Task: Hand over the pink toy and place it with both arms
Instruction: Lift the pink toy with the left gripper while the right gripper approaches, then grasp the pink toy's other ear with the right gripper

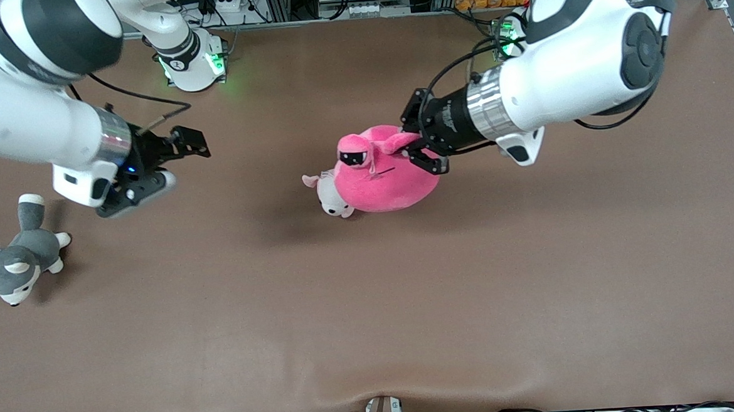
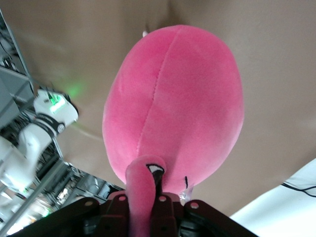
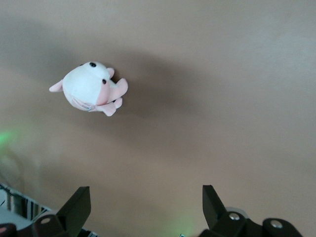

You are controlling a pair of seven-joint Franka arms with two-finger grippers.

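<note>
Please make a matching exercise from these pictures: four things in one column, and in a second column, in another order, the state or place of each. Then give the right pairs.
1. pink toy
2. grey-and-white husky
3. right gripper
4. small pale plush

A. open, holding nothing
B. on the table, partly under the pink toy in the front view
C. on the table at the right arm's end
D. gripped by the shut left gripper

Pairs: 1-D, 2-C, 3-A, 4-B

Brown table [image 1: 410, 304]; grey husky plush [image 1: 15, 262] and pale pink-and-white plush [image 1: 332, 198] lie on it.
</note>
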